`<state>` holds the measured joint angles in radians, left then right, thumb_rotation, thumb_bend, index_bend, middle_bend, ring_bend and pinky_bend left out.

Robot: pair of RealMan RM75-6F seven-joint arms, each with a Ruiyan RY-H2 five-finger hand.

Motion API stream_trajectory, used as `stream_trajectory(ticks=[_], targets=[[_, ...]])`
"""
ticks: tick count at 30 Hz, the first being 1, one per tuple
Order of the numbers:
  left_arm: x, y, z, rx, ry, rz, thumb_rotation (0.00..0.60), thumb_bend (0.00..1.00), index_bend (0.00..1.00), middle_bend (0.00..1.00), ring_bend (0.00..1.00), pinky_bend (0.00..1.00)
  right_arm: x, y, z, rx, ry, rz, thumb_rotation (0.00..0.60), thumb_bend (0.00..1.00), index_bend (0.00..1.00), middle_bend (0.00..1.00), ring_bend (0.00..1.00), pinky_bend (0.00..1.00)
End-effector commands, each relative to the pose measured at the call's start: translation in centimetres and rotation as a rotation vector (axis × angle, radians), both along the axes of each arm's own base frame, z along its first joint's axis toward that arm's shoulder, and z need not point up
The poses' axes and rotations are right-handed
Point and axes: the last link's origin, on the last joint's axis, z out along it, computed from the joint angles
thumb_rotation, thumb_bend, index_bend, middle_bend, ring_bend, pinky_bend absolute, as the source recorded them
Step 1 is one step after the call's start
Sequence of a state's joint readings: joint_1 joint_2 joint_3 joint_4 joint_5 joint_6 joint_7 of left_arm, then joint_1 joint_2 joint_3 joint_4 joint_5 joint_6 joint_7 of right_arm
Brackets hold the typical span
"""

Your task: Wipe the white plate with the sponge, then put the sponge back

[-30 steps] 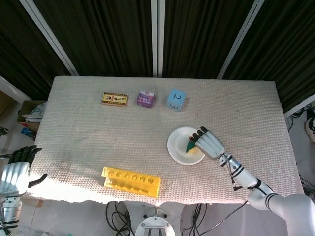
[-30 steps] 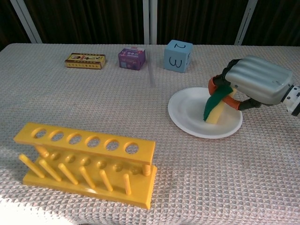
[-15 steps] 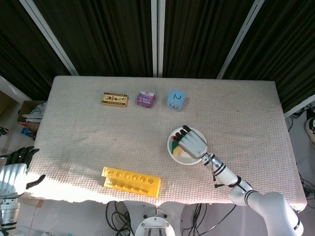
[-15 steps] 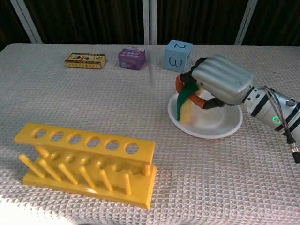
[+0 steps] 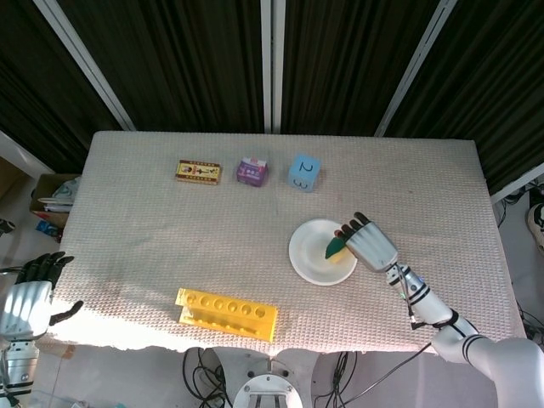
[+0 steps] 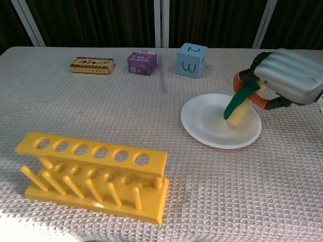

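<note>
A white plate (image 6: 207, 121) (image 5: 308, 252) lies on the table right of centre. My right hand (image 6: 286, 80) (image 5: 369, 244) grips a yellow sponge with a green top (image 6: 239, 104) (image 5: 337, 249), tilted, its lower end pressing on the right part of the plate. The hand sits over the plate's right rim. My left hand (image 5: 29, 295) hangs off the table's left front corner with nothing in it, fingers apart; the chest view does not show it.
A yellow tube rack (image 6: 93, 174) (image 5: 227, 314) stands near the front edge. Along the back lie a yellow box (image 6: 92, 65), a purple box (image 6: 141, 63) and a blue cube marked 3 (image 6: 192, 59). The table's right edge lies beyond my right hand.
My right hand swept the sponge from the plate's right side to its left rim, then back to the right side. The left hand barely shifted.
</note>
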<state>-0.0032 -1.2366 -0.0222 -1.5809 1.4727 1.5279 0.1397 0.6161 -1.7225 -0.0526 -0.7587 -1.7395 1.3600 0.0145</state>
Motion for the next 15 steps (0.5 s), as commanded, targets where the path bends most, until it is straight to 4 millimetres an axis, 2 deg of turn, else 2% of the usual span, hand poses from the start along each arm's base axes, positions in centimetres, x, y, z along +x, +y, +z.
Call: stream_trajectory(ticks=[1, 4, 8, 15], targets=[[0.0, 0.0, 0.0, 0.0, 0.0, 0.003, 0.6, 0.12, 0.22, 0.15, 0.12, 0.16, -0.1, 0.1, -1.1, 0.036, 0.035, -0.017, 0.6, 0.48, 0.95, 0.66, 0.51, 0.32], [-0.2, -0.1, 0.1, 0.002, 0.002, 0.009, 0.6, 0.12, 0.22, 0.15, 0.12, 0.16, 0.5, -0.1, -2.5, 0.058, 0.049, -0.012, 0.6, 0.48, 0.95, 0.66, 0.51, 0.32], [-0.4, -0.3, 0.3, 0.008, 0.005, 0.019, 0.6, 0.12, 0.22, 0.15, 0.12, 0.16, 2.3, -0.6, -4.6, 0.081, 0.008, 0.001, 0.6, 0.48, 0.95, 0.66, 0.51, 0.32], [-0.5, -0.5, 0.3, 0.01, 0.004, 0.024, 0.6, 0.12, 0.22, 0.15, 0.12, 0.16, 5.2, -1.1, -6.4, 0.083, -0.088, 0.026, 0.6, 0.48, 0.95, 0.66, 0.51, 0.32]])
